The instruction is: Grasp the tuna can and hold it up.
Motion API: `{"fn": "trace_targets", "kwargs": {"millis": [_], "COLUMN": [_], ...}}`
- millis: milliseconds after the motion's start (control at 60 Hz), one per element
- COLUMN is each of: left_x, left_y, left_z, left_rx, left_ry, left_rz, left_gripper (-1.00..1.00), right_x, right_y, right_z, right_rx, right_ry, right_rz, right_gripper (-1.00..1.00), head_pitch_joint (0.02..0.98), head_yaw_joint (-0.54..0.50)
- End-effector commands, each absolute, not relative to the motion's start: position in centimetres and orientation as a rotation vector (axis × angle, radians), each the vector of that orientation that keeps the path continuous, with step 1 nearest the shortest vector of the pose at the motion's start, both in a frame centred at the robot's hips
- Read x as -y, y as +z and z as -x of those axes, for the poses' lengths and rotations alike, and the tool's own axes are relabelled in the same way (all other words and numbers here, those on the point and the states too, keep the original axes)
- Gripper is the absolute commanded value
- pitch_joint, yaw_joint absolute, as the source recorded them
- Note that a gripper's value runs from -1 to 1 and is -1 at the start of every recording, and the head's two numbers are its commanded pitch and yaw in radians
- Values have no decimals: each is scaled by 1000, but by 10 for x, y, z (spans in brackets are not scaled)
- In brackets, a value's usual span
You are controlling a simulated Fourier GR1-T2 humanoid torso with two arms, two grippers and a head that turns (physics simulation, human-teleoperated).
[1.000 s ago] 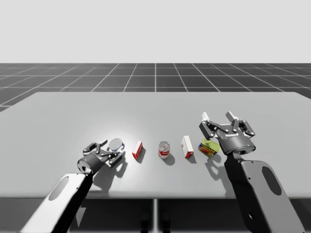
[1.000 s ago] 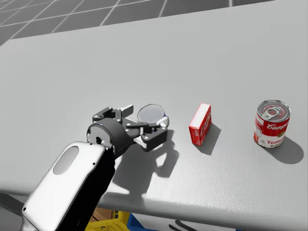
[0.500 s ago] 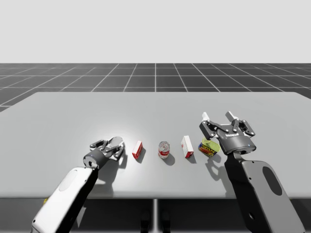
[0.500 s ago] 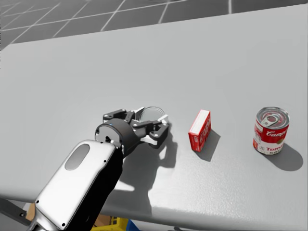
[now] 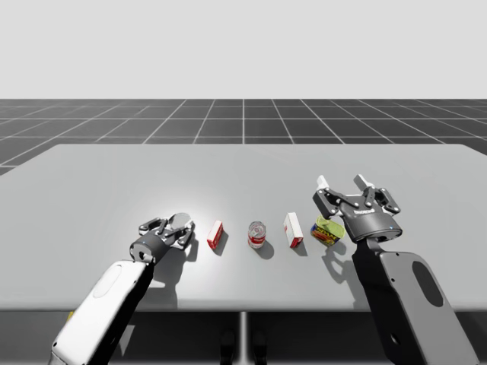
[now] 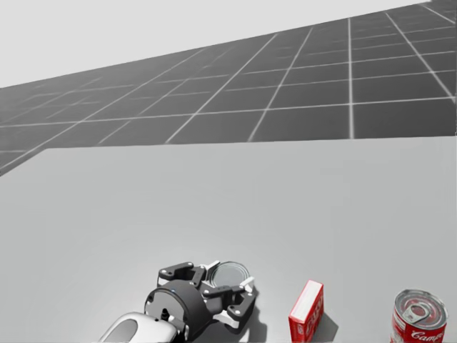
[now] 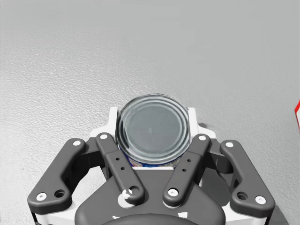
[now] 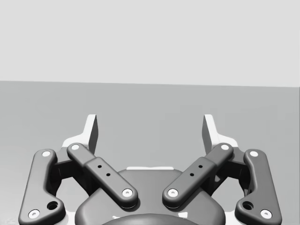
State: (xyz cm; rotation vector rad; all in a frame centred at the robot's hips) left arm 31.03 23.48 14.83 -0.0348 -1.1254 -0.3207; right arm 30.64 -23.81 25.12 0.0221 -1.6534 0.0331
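The tuna can (image 7: pixel 153 129) is a low can with a plain silver lid and a blue side. It sits between the fingers of my left gripper (image 7: pixel 152 115), whose white pads press it from both sides. In the high view the tuna can (image 5: pixel 181 222) and my left gripper (image 5: pixel 176 228) are low over the table, left of the row of goods. The head view shows the tuna can (image 6: pixel 230 275) held in the left gripper (image 6: pixel 230 284). My right gripper (image 5: pixel 340 182) hovers open at the right, and its fingers (image 8: pixel 151 126) hold nothing.
A small red box (image 5: pixel 215 235) stands just right of the tuna can, then a red and white soup can (image 5: pixel 257 234) and a red and white box (image 5: pixel 293 230). A yellow-green can (image 5: pixel 327 230) lies below my right gripper. The grey table (image 5: pixel 243 167) stretches far behind.
My left gripper has moved forward around the tuna can and shut on it. My head has turned upward, so the head view has shifted. The right arm has not moved.
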Motion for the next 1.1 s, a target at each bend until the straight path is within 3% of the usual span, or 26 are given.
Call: {"fn": "trace_targets", "kwargs": {"millis": [17, 150, 350, 767, 1100], "left_x": [-235, -235, -230, -221, -216], "left_y": [131, 136, 168, 257, 353], "left_z": [-301, -301, -298, -298, -298], "left_rx": [1054, 1066, 1125, 1290, 1501], "left_ry": [-392, -376, -396, -482, -523], "left_rz": [99, 117, 108, 58, -24], "left_gripper": [1000, 1000, 1000, 1000, 1000], "right_x": [238, 239, 240, 241, 241], "right_y": [251, 251, 251, 251, 251], "right_z": [-306, -307, -307, -308, -308], "right_rx": [1653, 1651, 1650, 1650, 1648], "right_ry": [31, 31, 29, 29, 28], "right_rz": [-23, -22, -19, -19, -27], "right_gripper": [-1000, -1000, -1000, -1000, -1000], "head_pitch_joint": [487, 483, 487, 450, 434], "head_yaw_joint": [354, 349, 346, 343, 336]}}
